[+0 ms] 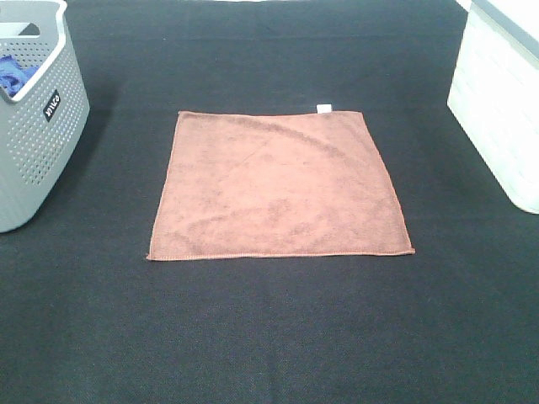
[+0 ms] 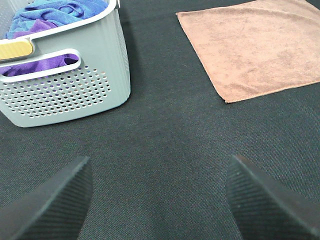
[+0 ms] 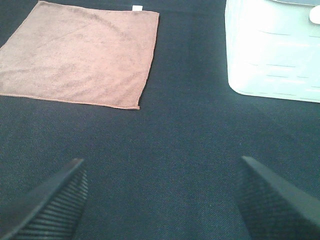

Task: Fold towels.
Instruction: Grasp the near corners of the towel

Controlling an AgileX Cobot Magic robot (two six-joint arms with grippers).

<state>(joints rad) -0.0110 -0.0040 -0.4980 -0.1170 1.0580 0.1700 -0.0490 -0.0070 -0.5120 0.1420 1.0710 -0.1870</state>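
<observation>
A reddish-brown towel (image 1: 280, 185) lies spread flat and unfolded on the black table mat (image 1: 269, 337), with a small white tag (image 1: 323, 108) on its far edge. The towel also shows in the left wrist view (image 2: 255, 47) and the right wrist view (image 3: 80, 55). Neither arm appears in the high view. My left gripper (image 2: 157, 200) is open and empty over bare mat, short of the towel's near left corner. My right gripper (image 3: 162, 197) is open and empty too, short of the towel's near right corner.
A grey perforated basket (image 1: 34, 126) stands at the left edge, holding blue and purple cloths (image 2: 55, 15). A white bin (image 1: 501, 109) stands at the right edge. Black mat surrounds the towel on all sides.
</observation>
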